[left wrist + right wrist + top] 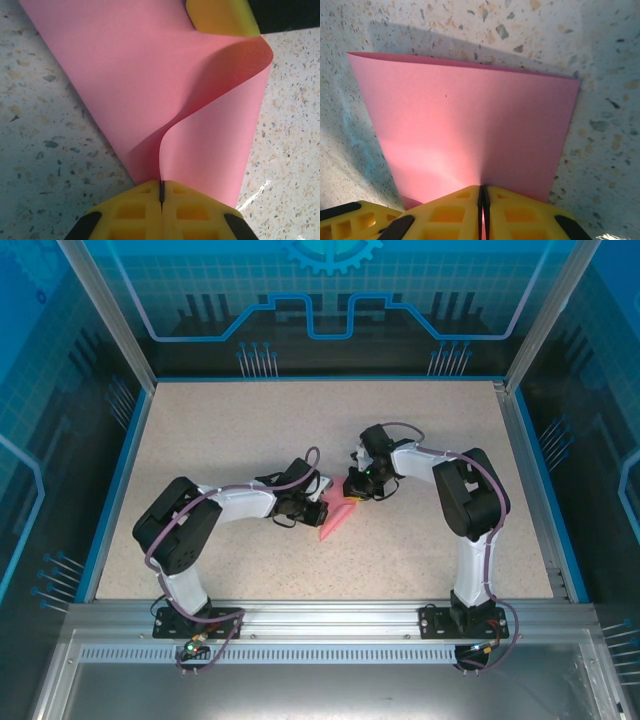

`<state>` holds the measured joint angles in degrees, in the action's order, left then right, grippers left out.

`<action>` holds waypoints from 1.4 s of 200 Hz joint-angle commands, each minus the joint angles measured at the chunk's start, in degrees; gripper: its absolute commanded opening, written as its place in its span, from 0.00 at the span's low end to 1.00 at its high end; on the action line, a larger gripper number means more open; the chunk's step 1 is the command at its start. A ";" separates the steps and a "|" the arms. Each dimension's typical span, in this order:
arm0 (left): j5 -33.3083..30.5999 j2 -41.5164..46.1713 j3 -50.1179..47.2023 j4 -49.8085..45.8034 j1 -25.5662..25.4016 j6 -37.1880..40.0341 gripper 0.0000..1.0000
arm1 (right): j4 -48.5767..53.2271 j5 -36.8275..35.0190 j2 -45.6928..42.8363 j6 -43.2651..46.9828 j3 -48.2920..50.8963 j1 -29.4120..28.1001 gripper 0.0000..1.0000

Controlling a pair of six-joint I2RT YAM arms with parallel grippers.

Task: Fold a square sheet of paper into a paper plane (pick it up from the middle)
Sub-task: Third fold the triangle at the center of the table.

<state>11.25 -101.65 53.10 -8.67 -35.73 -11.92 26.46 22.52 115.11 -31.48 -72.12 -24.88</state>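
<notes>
While the left gripper pinches it, the thin, matte, pink-red square sheet of paper [338,512] sits near the middle of the speckled beige table top [250,440], between the two arms. Whether its lower edge touches the surface I cannot tell. It is bowed into a loose roll, with no sharp crease showing in the curve in the left wrist view.

The left gripper [161,192] is clamped on one edge of the sheet, its yellow pads pressed together with the paper between them. The right gripper [483,192] is still slightly open around the paper, at the opposite side.

The step in hand looks like bringing two edges together for the first fold. To do it well, I judge that the edges should be lined up before any pressing. The sheet should then be lowered flat. One gripper should hold the matched edges while the other runs along the bend, since a skewed first crease would spoil every later fold.

Count: one sheet, two arms, two grippers, no finished plane.
</notes>
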 commanded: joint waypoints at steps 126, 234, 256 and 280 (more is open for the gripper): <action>-0.12 -2.85 0.21 -1.63 0.48 2.25 0.00 | -1.20 1.80 -4.39 -2.19 -0.11 -0.39 0.16; 1.33 -2.50 0.95 -1.79 0.44 2.78 0.00 | -30.76 3.86 -24.19 -20.39 27.76 -7.28 0.05; 1.28 -2.59 1.21 -2.10 0.43 2.92 0.00 | -35.79 1.96 -22.49 -24.64 30.25 -11.07 0.03; 1.45 -2.64 1.21 -1.90 0.40 2.97 0.00 | -41.36 1.02 -20.10 -27.87 31.63 -14.55 0.02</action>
<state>11.88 -102.35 53.63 -8.69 -35.66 -10.35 -5.39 25.06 92.62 -53.25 -42.02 -36.34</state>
